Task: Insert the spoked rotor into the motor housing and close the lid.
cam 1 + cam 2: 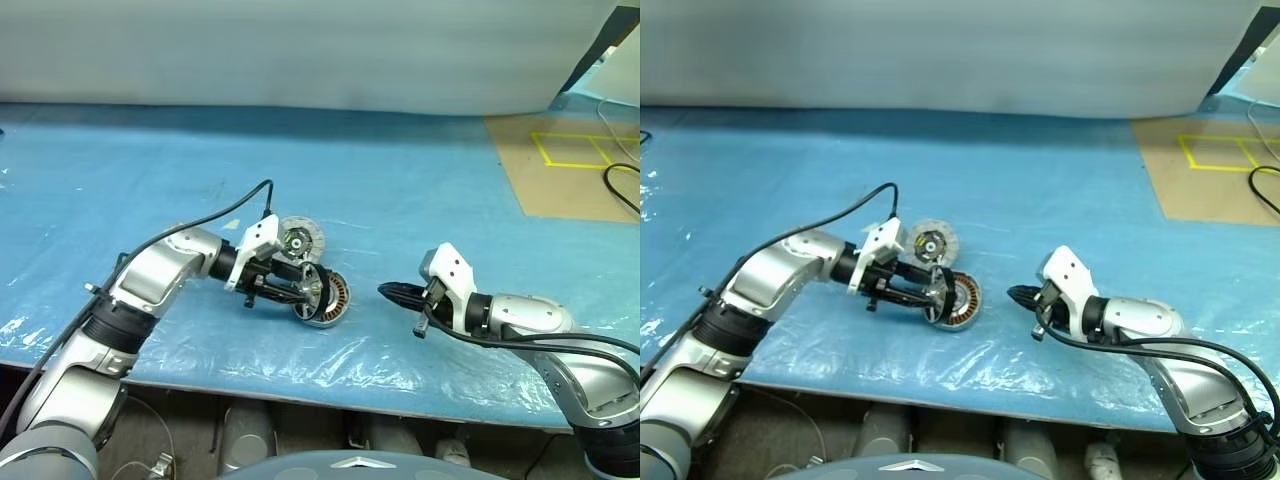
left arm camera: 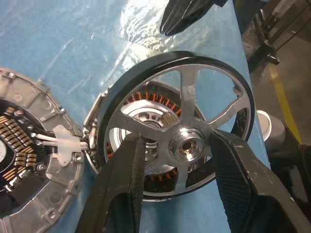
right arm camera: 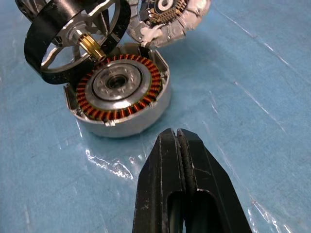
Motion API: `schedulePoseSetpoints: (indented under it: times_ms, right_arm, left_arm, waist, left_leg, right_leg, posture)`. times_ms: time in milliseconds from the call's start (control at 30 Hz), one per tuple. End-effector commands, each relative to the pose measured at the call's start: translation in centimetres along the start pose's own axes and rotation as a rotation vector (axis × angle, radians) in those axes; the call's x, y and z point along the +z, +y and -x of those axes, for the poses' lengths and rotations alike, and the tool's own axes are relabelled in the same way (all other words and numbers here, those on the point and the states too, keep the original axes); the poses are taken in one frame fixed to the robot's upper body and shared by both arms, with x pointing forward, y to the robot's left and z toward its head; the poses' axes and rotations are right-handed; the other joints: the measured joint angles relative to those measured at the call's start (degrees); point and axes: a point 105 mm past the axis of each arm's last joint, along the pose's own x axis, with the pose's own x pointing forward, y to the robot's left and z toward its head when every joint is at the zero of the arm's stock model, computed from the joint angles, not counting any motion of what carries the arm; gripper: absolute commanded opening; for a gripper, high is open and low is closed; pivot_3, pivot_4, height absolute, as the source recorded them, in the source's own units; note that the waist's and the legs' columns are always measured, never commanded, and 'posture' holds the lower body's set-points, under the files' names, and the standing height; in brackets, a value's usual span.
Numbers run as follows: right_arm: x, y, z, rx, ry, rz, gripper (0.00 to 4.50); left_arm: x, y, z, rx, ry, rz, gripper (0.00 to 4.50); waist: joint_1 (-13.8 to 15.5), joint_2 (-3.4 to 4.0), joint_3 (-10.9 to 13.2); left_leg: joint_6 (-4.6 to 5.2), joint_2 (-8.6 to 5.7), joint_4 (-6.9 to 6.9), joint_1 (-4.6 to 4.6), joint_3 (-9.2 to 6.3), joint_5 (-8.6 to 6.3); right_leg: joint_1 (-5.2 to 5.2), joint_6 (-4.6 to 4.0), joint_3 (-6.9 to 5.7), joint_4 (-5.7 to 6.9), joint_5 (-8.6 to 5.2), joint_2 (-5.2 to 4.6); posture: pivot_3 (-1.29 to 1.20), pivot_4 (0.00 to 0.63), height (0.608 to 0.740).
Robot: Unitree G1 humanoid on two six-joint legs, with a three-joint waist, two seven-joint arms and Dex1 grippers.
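We are looking down at a wide worktop [image 1: 420,180] covered with a blue plastic sheet, which is wrinkling and shining near its front edge. At the far right corner, a brown board [image 1: 570,170] with yellow tape lines is lying on it.

The left gripper [image 1: 312,292] is reaching in from the left side, toward the middle of the worktop and not far from the front edge. Its two black fingers [image 2: 121,189] are pinching the spoked rotor [image 2: 194,126]; in the left wrist view they are passing through the gaps between the spokes, one on each side of the shiny hub. We are seeing the rotor held tilted, with its black rim hanging just over the left edge of the motor housing [image 3: 121,97]. It is not sitting inside the housing; whether the rim is touching the housing wall, we cannot tell.

The motor housing is standing on the blue sheet directly under and beside the rotor, its open face with the copper-brown windings and silver hub turned up. The lid [image 1: 300,240] is lying just behind the housing, toward the back edge, very close to it, with its inner face and yellow spot showing.

The right gripper [image 1: 388,291] is waiting to the right of the housing, apart from it, at about the same distance from the front edge. Its fingers are pressed together and holding nothing, and they are pointing toward the housing.
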Motion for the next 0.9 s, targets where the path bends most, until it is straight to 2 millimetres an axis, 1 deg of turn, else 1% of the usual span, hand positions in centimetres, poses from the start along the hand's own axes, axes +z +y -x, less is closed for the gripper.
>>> schedulePoseSetpoints:
  times_ms: [33,333,533,667,900]
  right_arm:
    - [0.9,0.5,0.0,0.009,-0.031,0.029,0.00]
    - [0.6,0.5,-0.2,-0.002,-0.030,0.024,0.00]
    - [0.7,0.5,-0.4,-0.005,-0.032,0.029,0.00]
    - [0.7,0.4,-0.5,-0.006,-0.034,0.029,0.00]
    - [0.4,0.1,-0.7,-0.005,-0.033,0.032,0.00]
  left_arm:
    - [0.5,0.3,-0.1,0.001,0.036,-0.045,1.85]
    - [-0.2,0.8,-0.2,0.006,0.135,-0.096,1.85]
    - [-0.9,0.5,0.9,-0.010,0.196,-0.112,1.85]
    - [-1.2,0.6,1.3,-0.003,0.211,-0.108,1.85]
    - [-1.1,0.6,1.0,-0.004,0.218,-0.117,1.85]
  waist:
    - [0.0,0.00,0.0]
    - [-0.1,0.05,0.0]
    - [-0.1,0.09,-0.1]
    - [-0.1,0.10,-0.1]
    - [-0.1,0.10,-0.1]
  left_leg:
    - [0.00,0.00,0.00,-0.01,0.00,0.00]
    - [0.00,-0.01,-0.02,0.02,0.00,0.00]
    - [0.00,0.01,-0.03,0.02,0.00,0.00]
    - [0.00,0.00,-0.03,0.04,0.00,0.00]
    - [0.00,0.01,-0.04,0.04,0.00,0.00]
  right_leg:
    - [0.00,0.00,0.00,0.00,0.00,0.00]
    - [0.06,0.01,0.01,0.00,0.00,-0.01]
    - [0.09,0.01,0.01,0.00,0.00,0.01]
    - [0.08,0.01,0.00,0.00,0.00,0.00]
    - [0.07,0.01,0.00,-0.01,-0.01,0.00]
  posture:
    - [0.00,0.150,0.740]
    - [0.00,0.150,0.740]
    - [0.00,0.150,0.740]
    - [0.00,0.150,0.740]
    - [0.00,0.150,0.740]
